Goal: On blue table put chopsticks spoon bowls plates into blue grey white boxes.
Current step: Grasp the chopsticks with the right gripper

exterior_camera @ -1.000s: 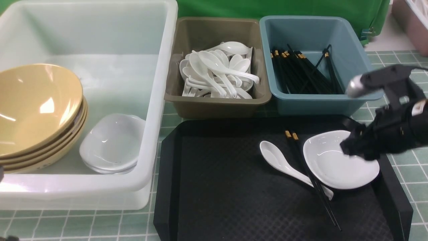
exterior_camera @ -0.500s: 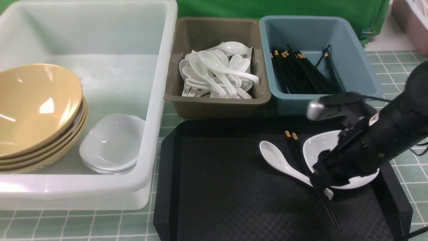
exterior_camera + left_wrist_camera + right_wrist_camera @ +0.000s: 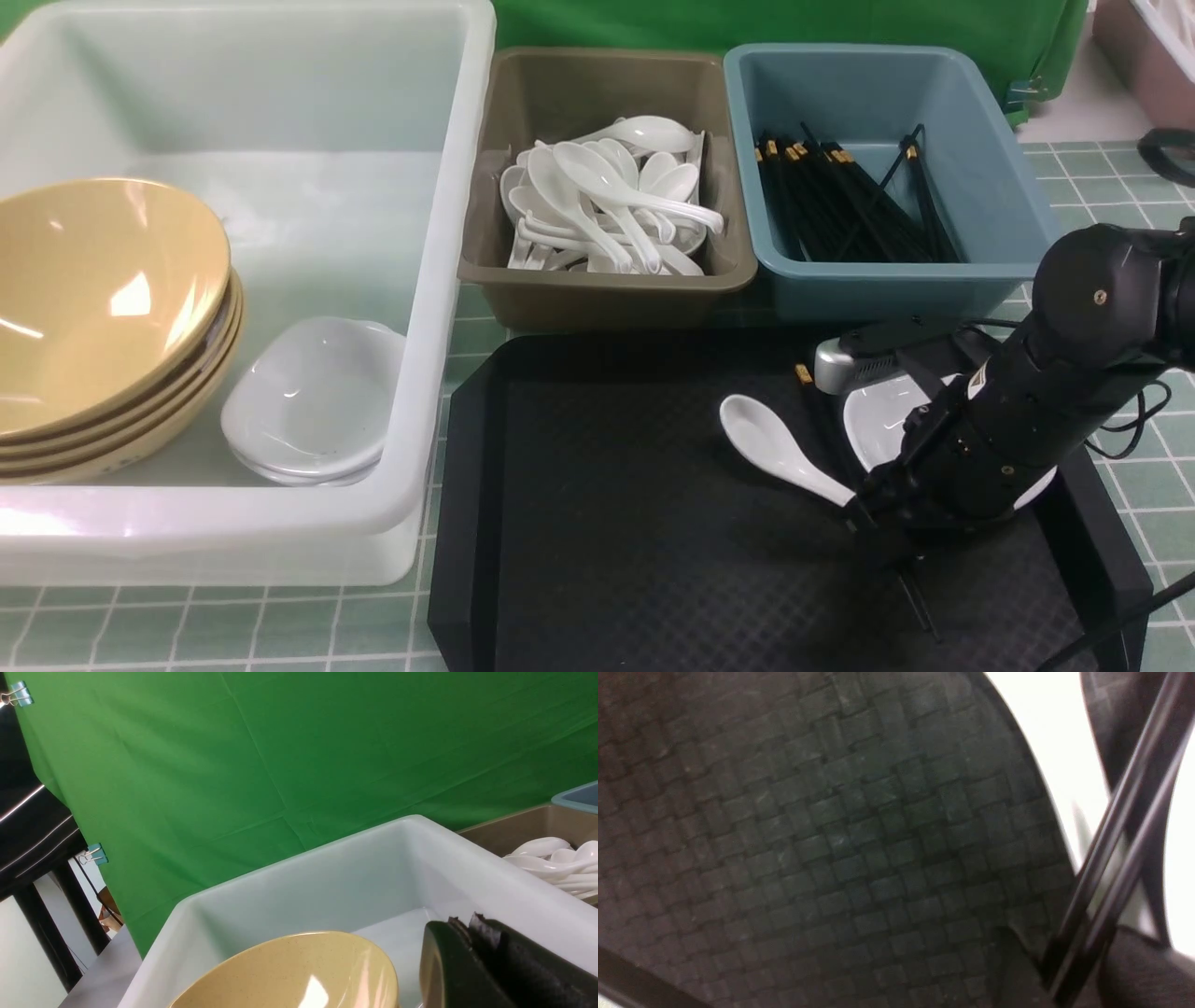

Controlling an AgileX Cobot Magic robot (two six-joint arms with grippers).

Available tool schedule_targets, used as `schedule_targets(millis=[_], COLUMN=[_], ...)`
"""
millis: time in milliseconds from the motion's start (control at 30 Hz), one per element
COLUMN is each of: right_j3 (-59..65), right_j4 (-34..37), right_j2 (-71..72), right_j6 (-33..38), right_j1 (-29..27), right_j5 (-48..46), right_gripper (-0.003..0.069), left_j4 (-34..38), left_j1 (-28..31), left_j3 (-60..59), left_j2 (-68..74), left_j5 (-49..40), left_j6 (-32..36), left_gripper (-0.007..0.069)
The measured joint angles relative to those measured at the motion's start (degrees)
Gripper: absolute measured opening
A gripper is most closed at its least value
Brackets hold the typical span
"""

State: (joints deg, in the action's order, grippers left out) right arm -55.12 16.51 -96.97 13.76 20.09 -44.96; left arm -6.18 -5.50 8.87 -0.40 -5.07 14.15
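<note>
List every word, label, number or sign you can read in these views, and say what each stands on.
No text can be read in any view.
A small yellow mark on the right arm: too small to read.
Nothing else shows print.

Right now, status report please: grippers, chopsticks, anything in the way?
Left gripper shut, near white box. Right gripper at chopsticks on tray, closure unclear. Spoon and dish close beside.
</note>
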Motion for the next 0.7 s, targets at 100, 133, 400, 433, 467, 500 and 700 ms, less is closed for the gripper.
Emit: schedule_targets(millis=[100,133,400,433,467,500,700], right_j3=[0.00,0.00,-0.07,-0.07,-0.07,-0.07,-0.07], right_j4=[-0.12,-0.18,0.08,0.19,0.69,0.85,1.25], right_j2=[0.00,0.00,0.13,0.29,0.83,1.87,8.62], right_j6=[-0.06,-0.06,1.77,1.88,3.15,3.74,4.50], right_j1=[0.00,0.00,0.00,0.00,0.02,0.14,1.08], right_j5=[0.51,0.71,-1.49,-1.76,-2.84,-3.39,-3.95], right_gripper=[0.0189,0.0149,0.0077,0.0077,0.0077,0.0077,0.0077], left_j4=[0.00,0.00,0.00,0.00,0.00,0.00,0.00], left_j1=[0.00,0.00,-0.04,-0.04,-0.04,-0.04,-0.04], left_j3=[0.00,0.00,0.00,0.00,0.00,0.00,0.00], left_j2=[0.00,0.00,0.00,0.00,0.00,0.00,0.00], left_j5=[0.00,0.00,0.00,0.00,0.00,0.00,0.00], left_j6=[0.00,0.00,0.00,0.00,0.00,0.00,0.00], left_gripper=[0.0003,0.0003,0.0003,0.0003,0.0003,0.0003,0.0003])
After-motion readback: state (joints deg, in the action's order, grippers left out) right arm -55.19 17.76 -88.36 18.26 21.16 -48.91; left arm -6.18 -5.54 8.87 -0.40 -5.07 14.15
